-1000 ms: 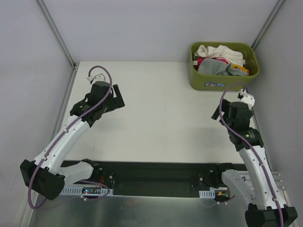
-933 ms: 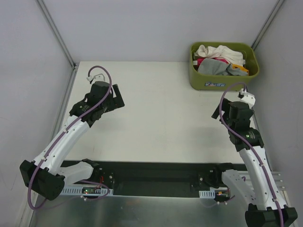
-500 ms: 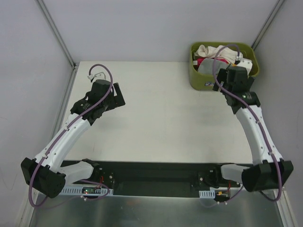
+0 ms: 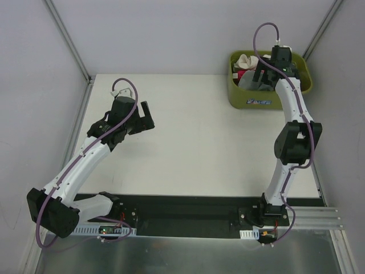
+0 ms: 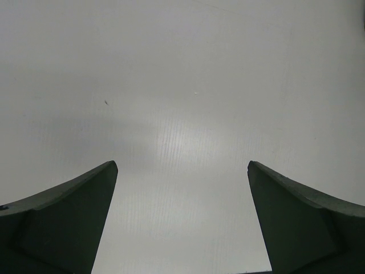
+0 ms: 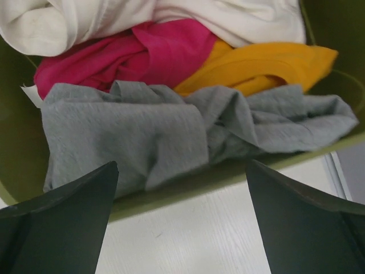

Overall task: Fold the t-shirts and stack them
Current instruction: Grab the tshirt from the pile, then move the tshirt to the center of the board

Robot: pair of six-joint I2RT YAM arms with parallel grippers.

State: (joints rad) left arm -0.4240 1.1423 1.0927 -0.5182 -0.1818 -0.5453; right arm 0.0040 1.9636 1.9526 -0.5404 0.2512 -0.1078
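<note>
At the time of inspection no garment had been taken out: all four t-shirts lay crumpled together in the olive-green bin (image 4: 268, 100) at the far right corner of the table (image 4: 194, 148). The right gripper (image 6: 181, 165) was held over the bin's near rim, fingers spread wide and holding nothing. The grey t-shirt (image 6: 131, 131) lay directly beyond them, bunched along the near wall. The magenta t-shirt (image 6: 142, 54) and the orange t-shirt (image 6: 268, 63) lay touching it just behind, and the cream-white t-shirt (image 6: 85, 20) was heaped at the back. The left gripper (image 5: 181, 165) hung over bare table on the left side, well apart from the bin, fingers likewise spread and empty. Judged stage: the approach to the first pick, with folding and stacking wholly outstanding. Hazards noted:

- The grey cloth was creased in overlapping folds against the magenta and orange, so a deep closure could pinch two garments and drag both out.
- The fingers stood close to the bin's near wall, so a low or short descent could strike the rim, or clamp it together with cloth and shift or tip the bin on lifting.
- A grip on a mid-body fold could deliver the shirt knotted and make it hard to spread flat.
</note>
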